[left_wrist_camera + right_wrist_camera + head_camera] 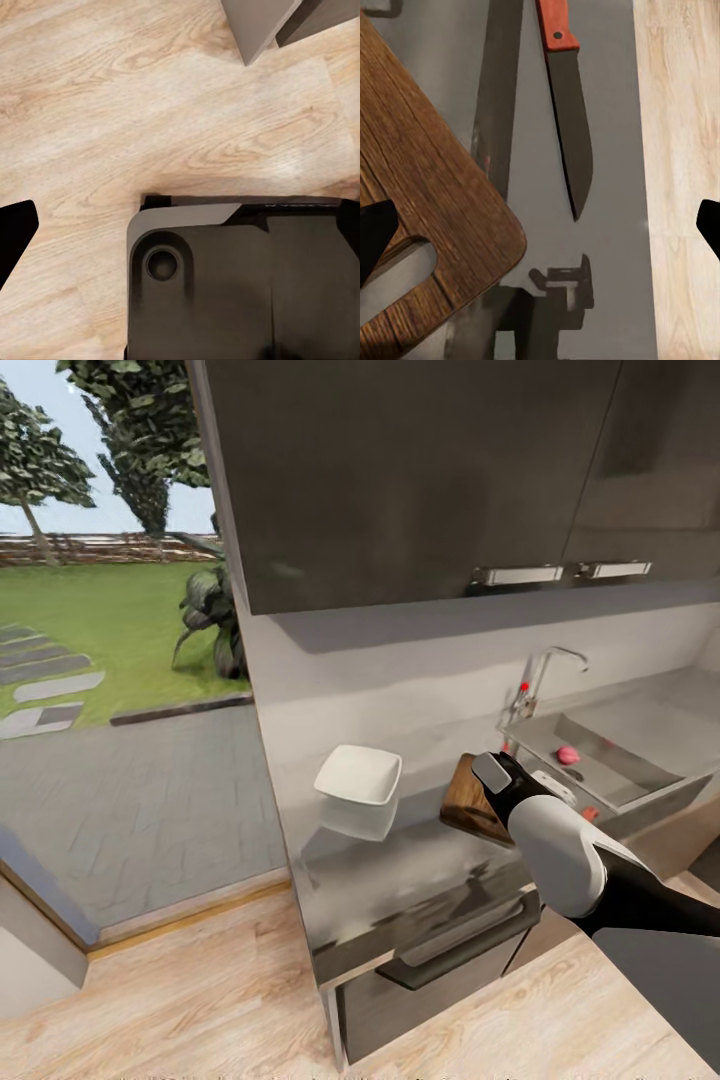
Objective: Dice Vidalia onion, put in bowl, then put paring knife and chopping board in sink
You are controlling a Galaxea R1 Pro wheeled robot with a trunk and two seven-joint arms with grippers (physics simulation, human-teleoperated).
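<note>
- Right gripper (540, 225) spread wide, above countertop (615, 112).
- Paring knife (566, 112) flat beside chopping board (427, 172), apart.
- Left gripper: state unclear.

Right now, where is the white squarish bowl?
In the head view, the white squarish bowl sits on the glossy grey countertop, left of the brown wooden chopping board.

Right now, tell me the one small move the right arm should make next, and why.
Probably swing toward the sink to fetch the onion. The pinkish onion lies in the basin, while the right gripper hovers open over the countertop between the chopping board and the paring knife, holding nothing. Dicing can't start until the onion is on the board.
</note>
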